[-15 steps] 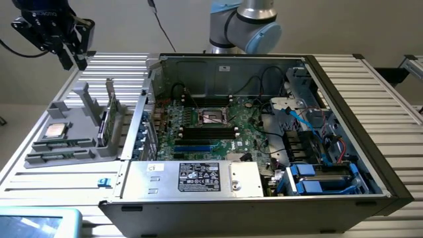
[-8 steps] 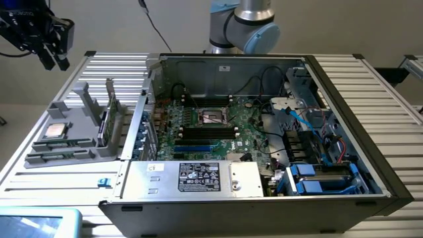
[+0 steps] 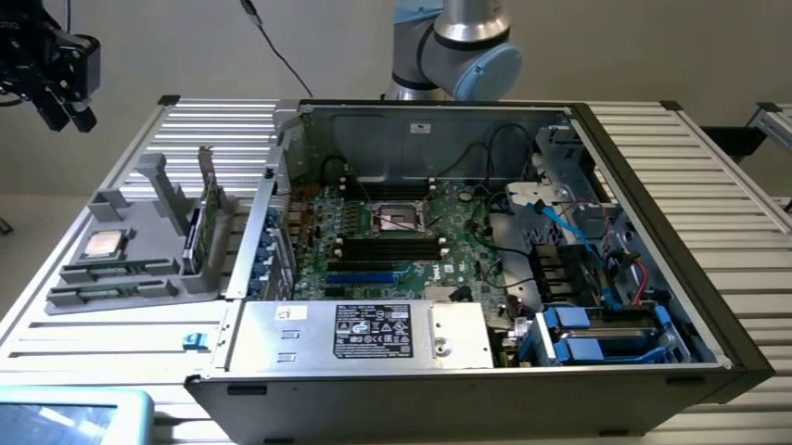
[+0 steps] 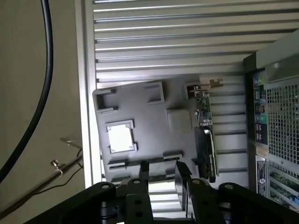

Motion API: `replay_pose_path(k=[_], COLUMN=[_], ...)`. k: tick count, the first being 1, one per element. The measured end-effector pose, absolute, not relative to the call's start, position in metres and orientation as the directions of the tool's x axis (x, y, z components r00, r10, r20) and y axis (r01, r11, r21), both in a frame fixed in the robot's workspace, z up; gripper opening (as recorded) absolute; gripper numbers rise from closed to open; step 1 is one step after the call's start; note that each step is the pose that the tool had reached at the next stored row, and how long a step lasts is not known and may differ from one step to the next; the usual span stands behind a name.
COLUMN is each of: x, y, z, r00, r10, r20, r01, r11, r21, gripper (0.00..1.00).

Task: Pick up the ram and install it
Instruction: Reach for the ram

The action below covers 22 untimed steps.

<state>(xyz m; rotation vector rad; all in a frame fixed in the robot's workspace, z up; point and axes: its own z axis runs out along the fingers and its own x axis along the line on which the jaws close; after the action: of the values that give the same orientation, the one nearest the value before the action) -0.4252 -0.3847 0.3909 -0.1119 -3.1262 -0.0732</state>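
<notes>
my gripper (image 3: 70, 116) hangs part open, empty, at 12 o'clock from the ram (image 3: 111, 271) in the exterior view.

The ram (image 4: 161, 177) perhaps half behind the fingers (image 4: 182, 179); gripper (image 3: 70, 119) partly beyond the exterior view's left edge.

You can read no text here; the print on the power supply (image 3: 266, 338) label (image 3: 371, 331) stays illegible
</notes>
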Motion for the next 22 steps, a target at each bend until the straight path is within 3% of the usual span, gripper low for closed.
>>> replay_pose_path(k=[22], x=[-0.4279], y=[-0.3855], z=[0.3908], r00=[-0.969], r10=[-0.246], r20=[0.017], r01=[-0.246], r11=[0.969], r21=[0.028], gripper=[0.35])
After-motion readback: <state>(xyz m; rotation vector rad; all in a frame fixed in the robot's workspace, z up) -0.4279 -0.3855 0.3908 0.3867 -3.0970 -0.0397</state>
